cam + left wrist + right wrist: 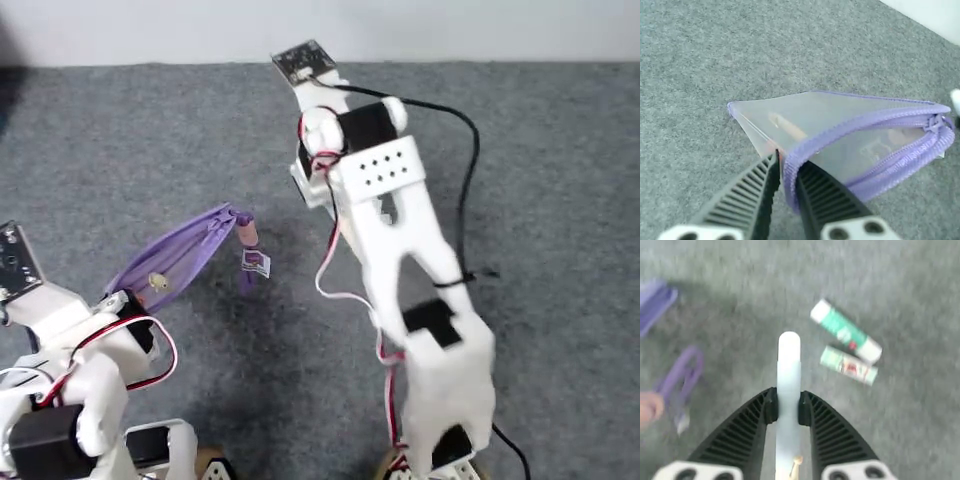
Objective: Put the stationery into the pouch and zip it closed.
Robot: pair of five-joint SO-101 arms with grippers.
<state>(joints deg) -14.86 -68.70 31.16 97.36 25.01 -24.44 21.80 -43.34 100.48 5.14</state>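
One translucent purple-zipped pouch is clamped at its zipper edge by the left gripper, one white cylindrical stick by the right gripper, with two green-and-white tubes lying on open grey carpet.

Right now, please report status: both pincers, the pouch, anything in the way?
Left pincer shut on open pouch rim. Right pincer shut on white stick. Loose on grey mat: green stick, small stick.
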